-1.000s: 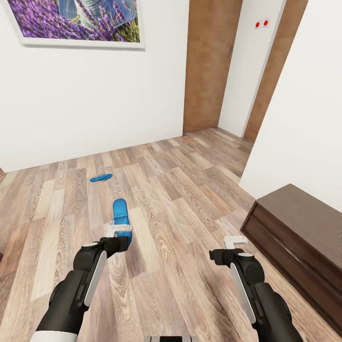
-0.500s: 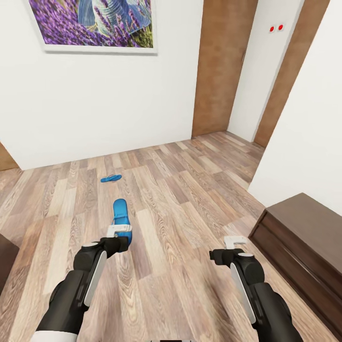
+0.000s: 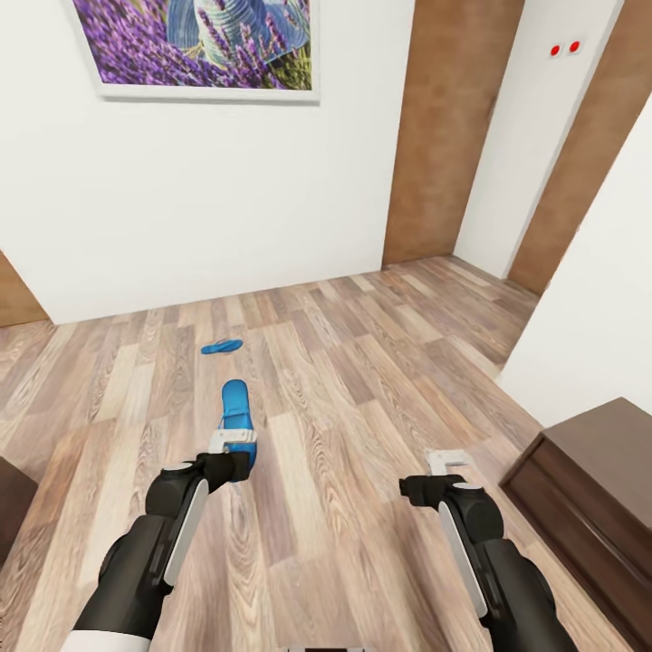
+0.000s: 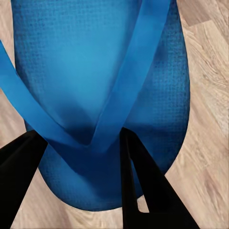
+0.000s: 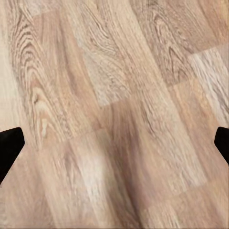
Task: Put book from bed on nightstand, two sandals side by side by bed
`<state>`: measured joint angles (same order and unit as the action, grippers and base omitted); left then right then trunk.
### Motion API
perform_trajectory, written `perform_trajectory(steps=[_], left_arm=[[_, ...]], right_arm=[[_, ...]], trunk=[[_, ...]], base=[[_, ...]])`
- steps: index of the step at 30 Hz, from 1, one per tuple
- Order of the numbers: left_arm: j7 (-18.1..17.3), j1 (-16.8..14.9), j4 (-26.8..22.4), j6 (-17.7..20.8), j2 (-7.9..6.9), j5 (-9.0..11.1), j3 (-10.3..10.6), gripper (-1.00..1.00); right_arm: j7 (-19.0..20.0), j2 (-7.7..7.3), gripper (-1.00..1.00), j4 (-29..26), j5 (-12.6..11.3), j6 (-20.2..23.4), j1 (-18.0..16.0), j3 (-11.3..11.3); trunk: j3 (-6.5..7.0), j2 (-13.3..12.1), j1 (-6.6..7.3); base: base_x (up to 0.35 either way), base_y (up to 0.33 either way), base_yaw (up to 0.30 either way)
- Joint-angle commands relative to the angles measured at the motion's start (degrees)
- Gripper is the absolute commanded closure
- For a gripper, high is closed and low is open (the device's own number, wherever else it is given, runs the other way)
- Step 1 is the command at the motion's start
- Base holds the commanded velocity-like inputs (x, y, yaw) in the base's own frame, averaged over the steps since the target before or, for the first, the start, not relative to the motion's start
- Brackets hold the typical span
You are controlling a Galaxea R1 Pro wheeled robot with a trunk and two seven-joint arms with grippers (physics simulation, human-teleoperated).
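Observation:
My left gripper [image 3: 234, 444] is shut on a bright blue sandal [image 3: 237, 412], which sticks out ahead of it above the wood floor. In the left wrist view the sandal [image 4: 100, 81] is close up, with its strap running between the two black fingers [image 4: 143, 186]. The other blue sandal [image 3: 222, 346] lies flat on the floor farther off, near the white wall. My right gripper [image 3: 448, 462] hangs open over bare planks, and its fingertips [image 5: 9, 148] stand far apart in the right wrist view. The book and the bed are out of view.
A dark brown nightstand [image 3: 598, 489] stands at the right against a white wall. A brown wooden door [image 3: 448, 136] is ahead on the right, and a lavender painting [image 3: 199, 45] hangs on the far wall. A dark edge [image 3: 11, 507] shows at the far left.
The whole picture has slid to the right, so the camera has turned left. Both arms keep their pose, and the left gripper still holds the sandal.

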<state>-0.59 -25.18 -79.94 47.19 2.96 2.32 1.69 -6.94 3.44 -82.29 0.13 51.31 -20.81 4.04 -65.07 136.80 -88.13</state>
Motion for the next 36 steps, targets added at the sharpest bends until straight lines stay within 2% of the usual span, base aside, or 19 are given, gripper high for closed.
perform_trajectory(steps=[1, 19, 36], left_arm=[[-0.02, -0.04, -0.04, 0.27, 0.02, 0.22, -0.02, 1.00], [-0.02, -0.04, -0.04, 0.27, 0.03, 0.22, -0.02, 1.00], [-0.02, -0.04, -0.04, 0.27, 0.03, 0.06, 0.24, 1.00]], right_arm=[[-0.26, -0.01, -1.00, -0.10, 0.01, 0.28, -0.01, 0.03], [-0.22, -0.01, -1.00, -0.07, 0.00, 0.28, -0.02, 0.00], [-0.18, -0.10, -1.00, 0.09, 0.03, 0.27, -0.02, 0.00]], trunk=[[-0.05, 0.02, -0.02], [-0.20, 0.02, -0.02], [-1.30, 0.02, -0.02]], base=[[0.336, 0.000, 0.258], [0.336, 0.000, 0.258], [0.336, -0.113, 0.189]])
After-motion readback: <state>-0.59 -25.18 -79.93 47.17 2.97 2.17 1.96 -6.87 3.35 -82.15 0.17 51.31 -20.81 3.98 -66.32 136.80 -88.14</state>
